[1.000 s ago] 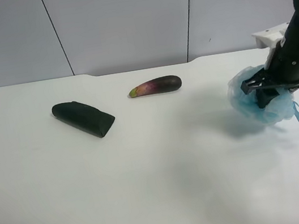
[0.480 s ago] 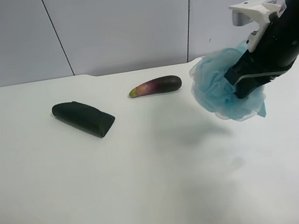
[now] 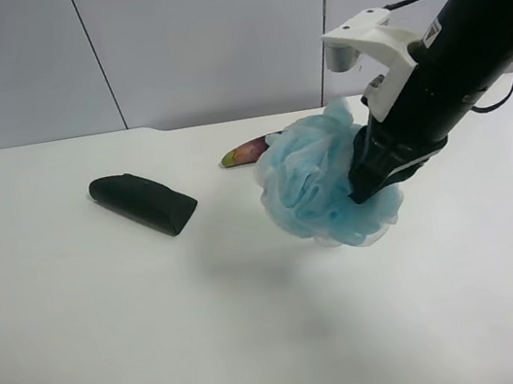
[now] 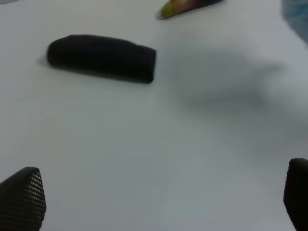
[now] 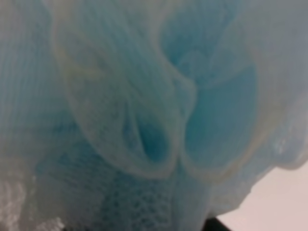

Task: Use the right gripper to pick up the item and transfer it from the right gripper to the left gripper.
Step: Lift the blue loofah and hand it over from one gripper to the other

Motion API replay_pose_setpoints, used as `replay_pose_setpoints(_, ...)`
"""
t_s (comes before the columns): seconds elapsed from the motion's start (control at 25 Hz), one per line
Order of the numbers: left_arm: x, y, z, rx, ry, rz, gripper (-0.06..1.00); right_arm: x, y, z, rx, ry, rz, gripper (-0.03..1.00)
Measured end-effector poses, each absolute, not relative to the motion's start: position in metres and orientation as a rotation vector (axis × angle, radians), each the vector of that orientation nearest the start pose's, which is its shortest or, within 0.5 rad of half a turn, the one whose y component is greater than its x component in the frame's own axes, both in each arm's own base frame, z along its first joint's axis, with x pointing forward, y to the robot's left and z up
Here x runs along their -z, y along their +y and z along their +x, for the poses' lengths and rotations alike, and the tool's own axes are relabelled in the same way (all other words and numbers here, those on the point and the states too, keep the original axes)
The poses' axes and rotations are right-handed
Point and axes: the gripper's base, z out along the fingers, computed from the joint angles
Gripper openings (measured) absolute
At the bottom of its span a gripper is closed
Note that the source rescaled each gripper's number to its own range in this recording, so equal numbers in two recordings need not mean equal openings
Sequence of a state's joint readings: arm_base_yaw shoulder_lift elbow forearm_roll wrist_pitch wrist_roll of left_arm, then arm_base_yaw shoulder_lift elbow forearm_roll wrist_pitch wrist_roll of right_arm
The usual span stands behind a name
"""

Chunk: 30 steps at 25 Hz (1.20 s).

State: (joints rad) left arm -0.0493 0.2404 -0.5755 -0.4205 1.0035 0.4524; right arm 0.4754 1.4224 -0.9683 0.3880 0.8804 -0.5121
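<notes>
My right gripper (image 3: 370, 181) is clamped on the bath pouf (image 3: 320, 189), its fingertips buried in the mesh. It holds the pouf above the table (image 3: 263, 349), just in front of the eggplant (image 3: 244, 152). In my right wrist view, ruffles fill nearly everything. My left gripper (image 4: 161, 192) is spread wide and holds nothing. Its fingers (image 4: 21, 199) are over the table, facing the rolled cloth (image 4: 103, 57), probably not touching, though that view is blurred.

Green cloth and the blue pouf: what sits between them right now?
Only bare table lies between the cloth and the pouf, as the exterior high view shows. The eggplant lies farther back, off that line, partly hidden by the pouf.
</notes>
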Motion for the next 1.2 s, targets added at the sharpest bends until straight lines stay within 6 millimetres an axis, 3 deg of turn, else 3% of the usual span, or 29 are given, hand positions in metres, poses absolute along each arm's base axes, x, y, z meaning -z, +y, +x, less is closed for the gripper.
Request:
replay_pose_setpoints(0.36, -0.319, -0.050, 0.051, 0.430, 2.046, 0.806, 1.00, -0.260, 0.173, 0.211, -0.580, 2.456, -1.235, 0.02)
replay_pose_setpoints(0.68, -0.310, -0.080, 0.077, 0.509, 2.041, 1.097, 1.00, -0.264, 0.190, 0.199, -0.696, 2.331, -1.363, 0.01)
replay_pose_setpoints(1.0, -0.294, -0.111, 0.095, 0.548, 2.047, 1.260, 1.00, -0.270, 0.200, 0.193, -0.844, 2.227, -1.406, 0.01)
replay_pose_setpoints(1.2, -0.286, -0.123, 0.110, 0.540, 2.071, 1.241, 1.00, -0.274, 0.203, 0.188, -0.935, 2.170, -1.451, 0.01)
